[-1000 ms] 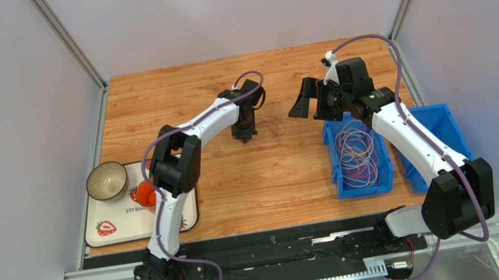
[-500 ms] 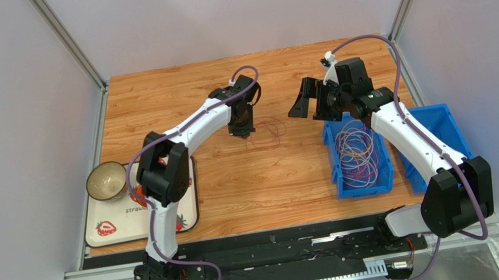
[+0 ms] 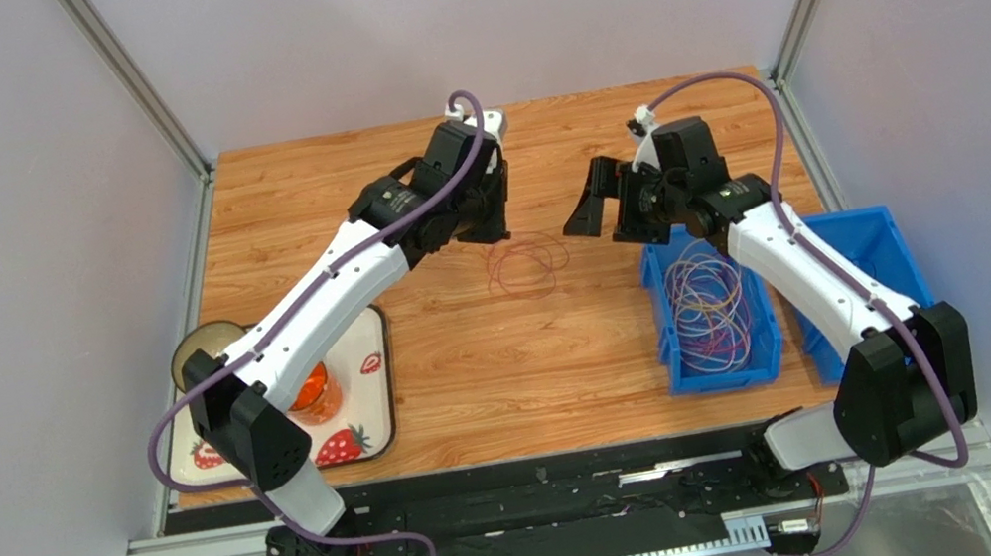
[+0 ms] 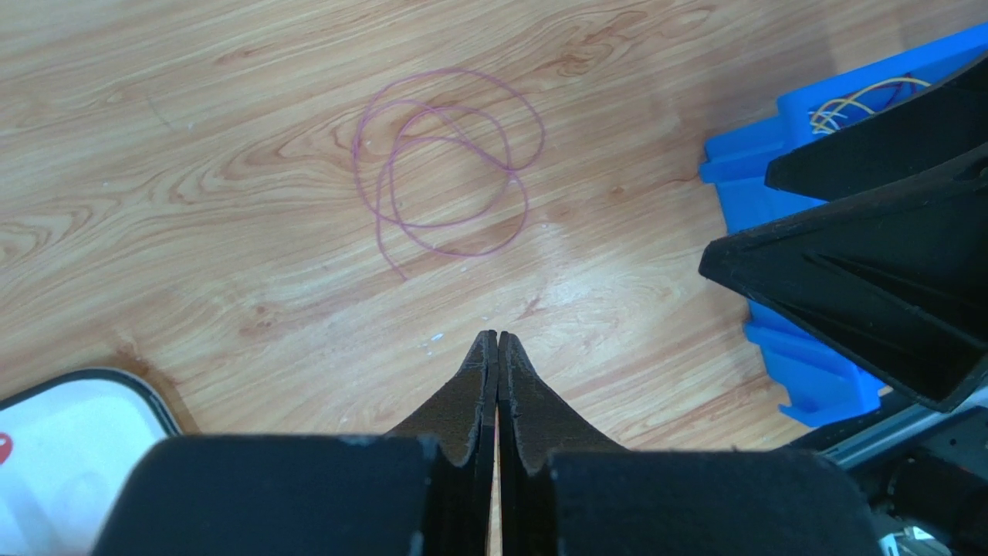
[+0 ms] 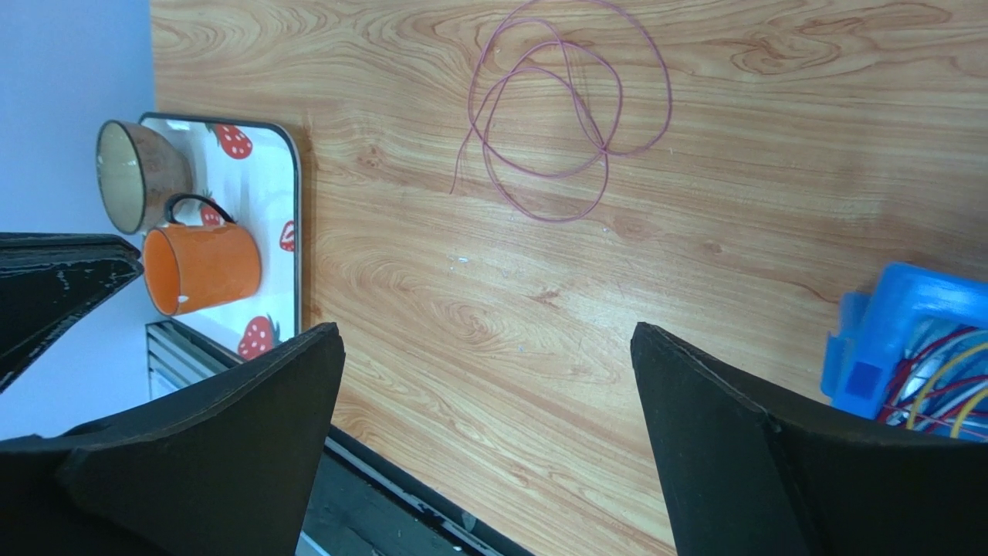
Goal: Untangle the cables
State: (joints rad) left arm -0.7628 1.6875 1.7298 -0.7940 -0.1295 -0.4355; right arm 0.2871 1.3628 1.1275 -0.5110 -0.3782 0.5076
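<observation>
So far one purple cable lies free on the table, at ten o'clock from the bin; the other cables sit tangled inside. The left gripper is clenched empty, and the right gripper gapes, holding nothing.

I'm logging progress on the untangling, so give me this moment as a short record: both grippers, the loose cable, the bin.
left gripper: shut, nothing visible in it
right gripper: open, empty
loose cable: one purple coil flat on the table, touched by neither gripper
blue bin: holds a tangle of cables in several colours
</observation>
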